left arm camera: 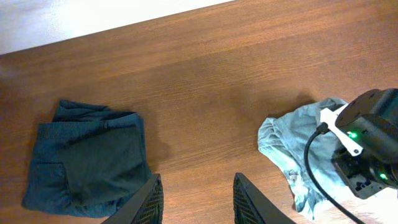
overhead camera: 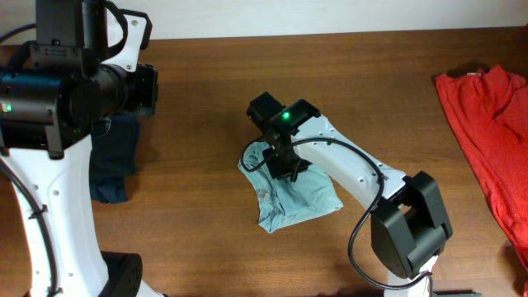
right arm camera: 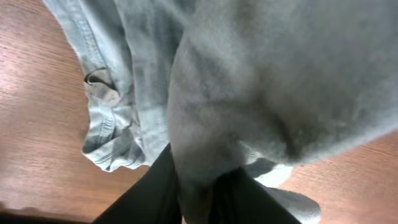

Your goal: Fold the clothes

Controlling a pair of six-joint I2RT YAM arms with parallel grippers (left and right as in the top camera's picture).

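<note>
The clothes (overhead camera: 301, 196), a pale blue-green garment, lie bunched in a rough folded patch at the table's middle. My right gripper (overhead camera: 287, 169) is raised a little above their upper left part, shut on a fold of the cloth. In the right wrist view that fold (right arm camera: 205, 155) rises between the two dark fingers (right arm camera: 149, 193), and a seamed hem (right arm camera: 106, 134) hangs to the left. My left gripper (left arm camera: 198, 202) hovers open over bare wood at the left, nothing between its fingers. The clothes (left arm camera: 289, 140) show at the right edge of the left wrist view.
A dark navy folded garment (overhead camera: 115, 157) lies at the left under my left arm (overhead camera: 58, 91), seen too in the left wrist view (left arm camera: 87, 162). A bright red garment (overhead camera: 491, 124) is spread at the far right edge. The right arm's base (overhead camera: 436, 295) stands at the front.
</note>
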